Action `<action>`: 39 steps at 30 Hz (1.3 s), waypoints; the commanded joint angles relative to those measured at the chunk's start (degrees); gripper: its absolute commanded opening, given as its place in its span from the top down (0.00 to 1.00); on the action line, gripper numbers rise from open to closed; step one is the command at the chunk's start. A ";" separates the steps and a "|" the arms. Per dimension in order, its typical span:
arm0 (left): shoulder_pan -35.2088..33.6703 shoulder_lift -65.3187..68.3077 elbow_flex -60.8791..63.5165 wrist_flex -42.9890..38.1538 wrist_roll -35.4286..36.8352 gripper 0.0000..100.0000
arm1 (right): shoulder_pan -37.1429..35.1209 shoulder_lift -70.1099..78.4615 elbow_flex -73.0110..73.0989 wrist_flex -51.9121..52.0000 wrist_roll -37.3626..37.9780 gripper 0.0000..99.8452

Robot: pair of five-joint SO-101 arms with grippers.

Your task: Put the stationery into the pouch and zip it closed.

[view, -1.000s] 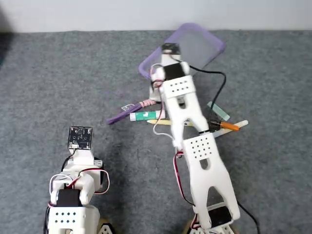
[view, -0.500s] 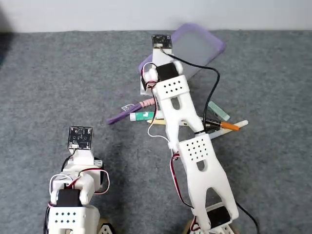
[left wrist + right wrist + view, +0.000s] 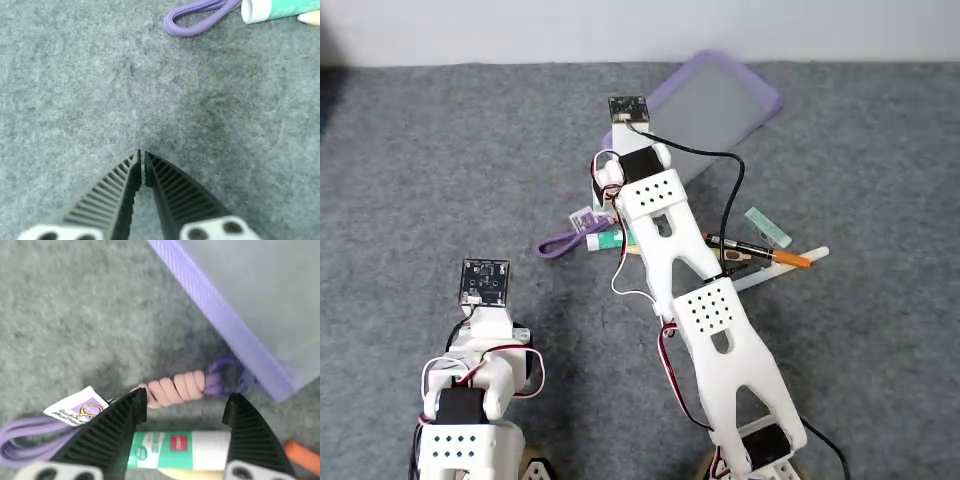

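1. The right gripper [image 3: 186,397] hangs with its jaws open over a pink coil [image 3: 175,388].
2. The purple pouch [image 3: 720,100] lies at twelve o'clock on the grey mat [image 3: 420,150].
3. The left gripper [image 3: 141,157] sits at seven o'clock with its jaws closed and empty.
4. The stationery [image 3: 760,250], including a green tube [image 3: 610,239], lies at the pouch's six o'clock.

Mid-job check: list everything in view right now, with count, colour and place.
pouch: 1, translucent purple, far side of the mat
strap: 1, purple loop, leading from the pouch's corner
pink coil: 1, wrapped around the strap
glue stick: 1, green and white, beside the strap
black pen: 1, beside the right arm
orange marker: 1, next to the black pen
teal strip: 1, beyond the pens
white stick: 1, by the orange marker
mat: 1, grey
left gripper: shut, over bare mat
right gripper: open, over the pink coil
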 commanded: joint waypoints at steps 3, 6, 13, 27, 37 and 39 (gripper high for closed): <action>-0.09 -0.70 -0.57 -0.97 -0.79 0.99 | 3.30 -0.66 -1.49 8.40 0.35 0.74; -0.09 -0.70 -0.57 -0.97 -0.79 0.99 | 6.37 -0.75 -1.58 9.27 0.35 0.74; -0.09 -0.70 -0.57 -0.97 -0.79 0.99 | 10.59 -2.33 -1.58 9.27 0.70 0.74; -0.09 -0.70 -0.57 -0.97 -0.79 0.99 | 4.88 -8.40 0.09 -2.15 0.26 0.74; -0.09 -0.70 -0.57 -0.97 -0.79 0.99 | 4.97 0.31 2.11 -6.29 -1.49 0.74; -0.09 -0.70 -0.57 -0.97 -0.79 0.99 | 4.97 0.84 1.85 -4.00 -2.55 0.74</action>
